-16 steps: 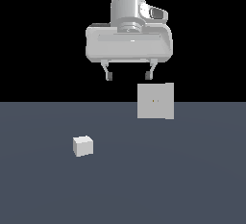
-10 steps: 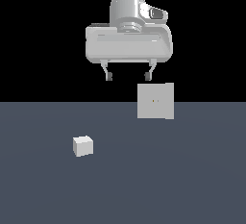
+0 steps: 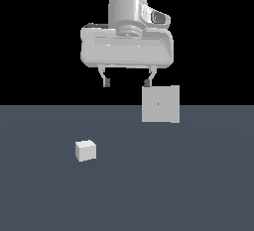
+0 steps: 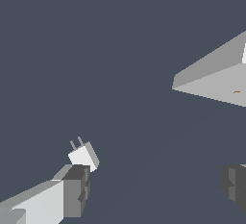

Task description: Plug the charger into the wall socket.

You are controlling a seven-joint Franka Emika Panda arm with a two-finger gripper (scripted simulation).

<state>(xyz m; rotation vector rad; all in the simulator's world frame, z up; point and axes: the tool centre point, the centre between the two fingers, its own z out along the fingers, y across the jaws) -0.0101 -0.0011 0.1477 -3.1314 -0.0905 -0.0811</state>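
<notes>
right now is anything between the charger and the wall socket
No. In the exterior view only bare grey floor separates the charger from the wall socket; the open gripper hangs above.

Arm hanging vertical from above, wrist straight down. Hand [image 3: 126, 82] high over desk [image 3: 198, 185], broad pale body level, two short dark-tipped fingers [image 3: 105, 82] pointing down, spread wide apart, nothing between them.

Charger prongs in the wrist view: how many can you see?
2, side by side on the charger face turned away from the near finger; none looks hidden.
</notes>
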